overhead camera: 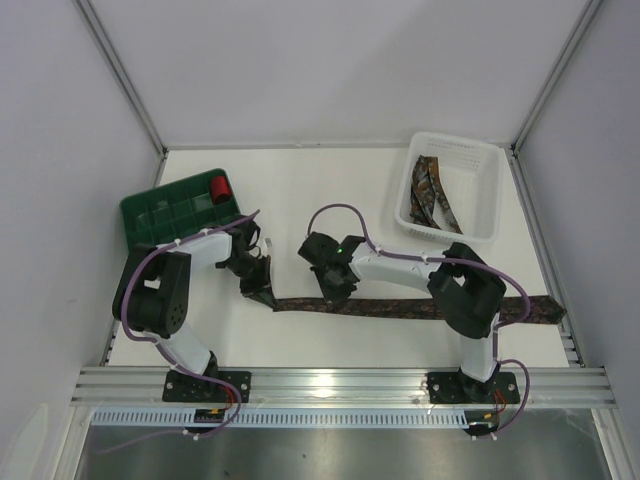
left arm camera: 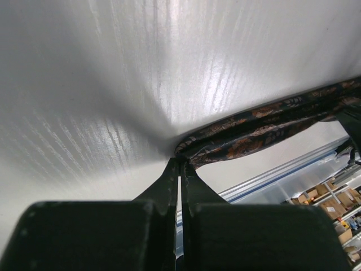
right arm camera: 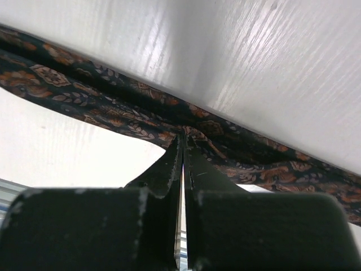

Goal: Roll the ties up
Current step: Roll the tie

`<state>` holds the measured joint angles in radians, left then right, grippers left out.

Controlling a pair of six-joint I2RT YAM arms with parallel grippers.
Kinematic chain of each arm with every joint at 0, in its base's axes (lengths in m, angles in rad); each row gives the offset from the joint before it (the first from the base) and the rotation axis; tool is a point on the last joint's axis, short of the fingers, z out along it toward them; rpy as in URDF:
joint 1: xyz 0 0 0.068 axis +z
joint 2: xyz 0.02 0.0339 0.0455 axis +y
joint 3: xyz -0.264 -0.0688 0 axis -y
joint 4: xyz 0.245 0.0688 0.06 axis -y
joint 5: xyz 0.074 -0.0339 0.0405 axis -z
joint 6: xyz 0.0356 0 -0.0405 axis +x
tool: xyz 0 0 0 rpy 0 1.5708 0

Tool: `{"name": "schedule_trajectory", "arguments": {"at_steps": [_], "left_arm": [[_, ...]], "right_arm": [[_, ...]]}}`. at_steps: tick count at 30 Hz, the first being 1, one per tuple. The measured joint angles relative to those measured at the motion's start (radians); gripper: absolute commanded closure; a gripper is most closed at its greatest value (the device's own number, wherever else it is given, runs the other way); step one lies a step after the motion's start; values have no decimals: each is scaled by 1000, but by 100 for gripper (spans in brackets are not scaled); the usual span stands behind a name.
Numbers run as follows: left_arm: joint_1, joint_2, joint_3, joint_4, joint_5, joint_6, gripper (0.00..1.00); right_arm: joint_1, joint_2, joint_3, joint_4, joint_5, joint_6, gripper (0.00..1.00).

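One patterned tie (overhead camera: pixel 400 307) lies stretched left to right across the front of the table. Its right end reaches the table's right edge. My left gripper (overhead camera: pixel 263 291) is shut on the tie's left end; in the left wrist view the tips (left arm camera: pixel 181 161) pinch the folded end of the tie (left arm camera: pixel 254 131). My right gripper (overhead camera: pixel 336 290) is shut on the tie a short way to the right; in the right wrist view the tips (right arm camera: pixel 183 137) pinch the edge of the tie (right arm camera: pixel 113 104). Other ties (overhead camera: pixel 432 195) lie in the white basket.
A white basket (overhead camera: pixel 487 190) stands at the back right. A green compartment box (overhead camera: pixel 165 212) at the back left holds a small red roll (overhead camera: pixel 220 187). An aluminium rail (overhead camera: pixel 340 382) runs along the near edge. White walls close in the table.
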<state>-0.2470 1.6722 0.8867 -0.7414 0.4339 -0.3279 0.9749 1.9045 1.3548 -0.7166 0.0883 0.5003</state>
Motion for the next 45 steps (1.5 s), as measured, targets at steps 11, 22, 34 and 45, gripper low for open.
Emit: {"name": "schedule_trajectory", "arguments": {"at_steps": [11, 22, 34, 45], "left_arm": [[-3, 0, 0, 0, 10, 0, 99], [-3, 0, 0, -2, -2, 8, 100], [-3, 0, 0, -6, -5, 8, 100], [-3, 0, 0, -8, -4, 8, 100]], "right_arm": [[-7, 29, -32, 39, -20, 4, 75], [-28, -15, -32, 0, -21, -10, 60], [4, -5, 1, 134, -267, -3, 70], [13, 117, 94, 121, -229, -6, 68]]}}
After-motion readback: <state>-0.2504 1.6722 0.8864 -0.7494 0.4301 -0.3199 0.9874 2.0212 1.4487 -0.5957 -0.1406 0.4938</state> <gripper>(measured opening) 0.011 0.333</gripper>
